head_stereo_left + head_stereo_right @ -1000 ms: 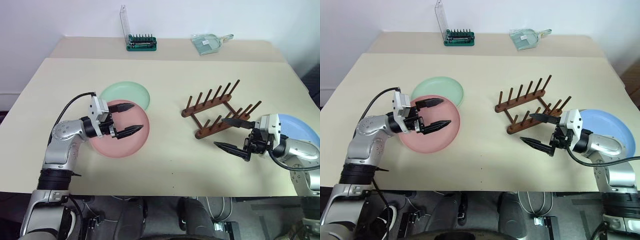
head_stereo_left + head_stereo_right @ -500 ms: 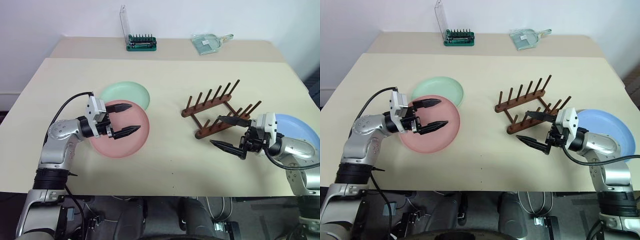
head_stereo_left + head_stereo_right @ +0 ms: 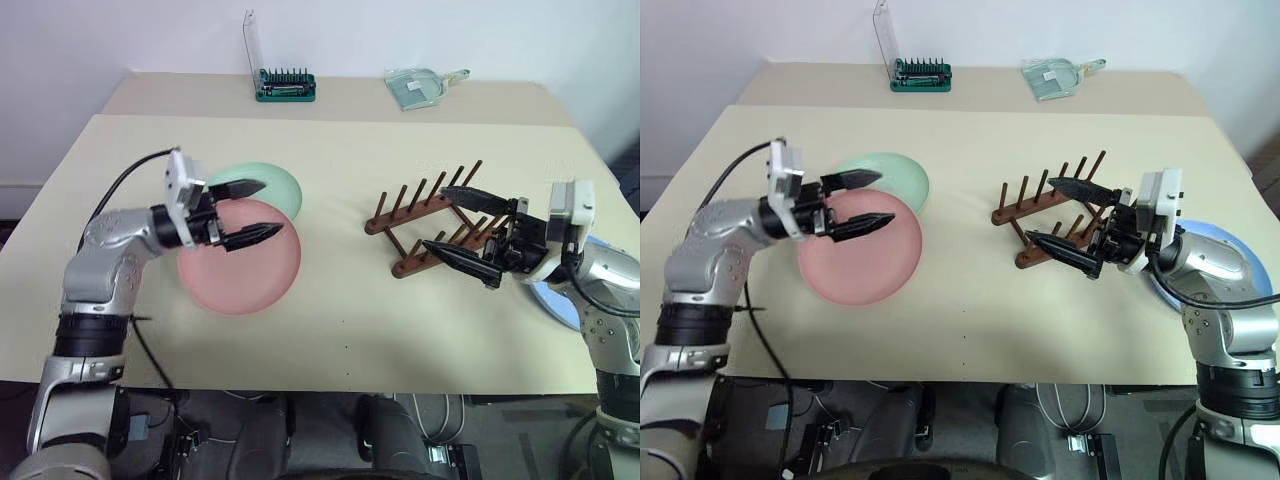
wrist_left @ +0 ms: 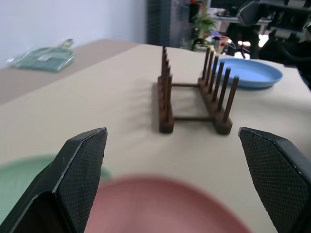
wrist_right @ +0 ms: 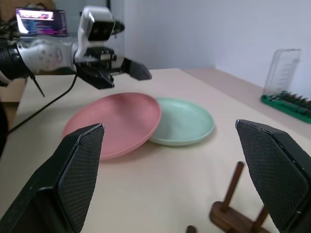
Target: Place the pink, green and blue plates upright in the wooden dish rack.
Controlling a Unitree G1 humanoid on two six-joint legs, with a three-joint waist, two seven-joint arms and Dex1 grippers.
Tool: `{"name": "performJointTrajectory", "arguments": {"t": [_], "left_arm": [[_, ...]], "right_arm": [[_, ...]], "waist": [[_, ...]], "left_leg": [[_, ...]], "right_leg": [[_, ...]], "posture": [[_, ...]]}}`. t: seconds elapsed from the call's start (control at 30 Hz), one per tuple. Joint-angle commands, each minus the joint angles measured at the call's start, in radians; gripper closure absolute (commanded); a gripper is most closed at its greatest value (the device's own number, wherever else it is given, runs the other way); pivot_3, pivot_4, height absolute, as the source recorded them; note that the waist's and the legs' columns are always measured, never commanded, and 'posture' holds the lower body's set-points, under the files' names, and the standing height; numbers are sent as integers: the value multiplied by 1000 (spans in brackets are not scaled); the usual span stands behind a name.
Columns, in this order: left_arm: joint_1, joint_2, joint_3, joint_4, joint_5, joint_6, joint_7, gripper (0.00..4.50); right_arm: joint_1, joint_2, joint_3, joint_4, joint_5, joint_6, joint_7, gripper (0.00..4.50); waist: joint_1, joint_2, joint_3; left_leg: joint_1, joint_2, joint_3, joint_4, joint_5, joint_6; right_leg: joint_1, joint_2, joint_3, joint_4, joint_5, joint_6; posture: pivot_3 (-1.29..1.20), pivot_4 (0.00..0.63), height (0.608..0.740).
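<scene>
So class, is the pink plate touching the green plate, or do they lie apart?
Touching. In the right wrist view the pink plate has its rim lying over the edge of the green plate, with no table showing between them.

Blue plate [image 3: 560, 305] half behind right arm

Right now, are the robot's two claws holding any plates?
Left gripper: open, holding nothing, above the pink plate.
Right gripper: open, holding nothing, by the wooden dish rack.
</scene>
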Motion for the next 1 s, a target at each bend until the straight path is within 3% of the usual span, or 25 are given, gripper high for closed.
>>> {"name": "performJointTrajectory", "arguments": {"t": [0.03, 0.13, 0.23, 0.47, 0.67, 1.0], "left_arm": [[-33, -50, -87, -91, -12, 130, 59, 0], [-57, -103, -214, -152, 71, 182, 127, 0], [-99, -166, -269, -145, 61, 313, 186, 0], [-144, -322, -401, -95, 176, 340, 315, 0], [-166, -406, -537, -14, 301, 292, 352, 0], [-173, -543, -538, 172, 425, 226, 479, 0]], "right_arm": [[16, -17, -75, -18, 9, -12, -22, 75], [66, -22, -111, -40, -4, -29, -17, 75], [131, -37, -164, -75, 13, -10, -22, 75], [316, -69, -296, -78, -38, -55, 6, 75], [386, -78, -375, -60, -31, -57, 24, 75], [434, -31, -379, -127, -31, -72, -20, 75]], "waist": [[-1, 0, 0], [-1, 0, 0], [-1, 0, 0], [2, 0, 0], [-2, 1, -1], [3, 1, -1]], "left_leg": [[0, 0, 0, 0, 0, 0], [0, 0, 0, 0, 0, 0], [0, 0, 0, -1, 0, 0], [0, 0, 0, 0, 0, 0], [0, 0, 0, 0, 0, 1], [0, -1, -1, 0, -1, 1]], "right_leg": [[0, 0, 0, 0, 0, 0], [0, 0, 0, 0, 0, 0], [0, 0, 0, 0, 0, 0], [0, 0, 1, 0, 0, 0], [0, 0, 1, -1, 0, 0], [0, 0, 1, -2, -2, -3]], "posture": [[0, 150, 740], [0, 150, 740], [0, 150, 740], [0, 150, 740], [0, 150, 740], [0, 150, 740]]}}
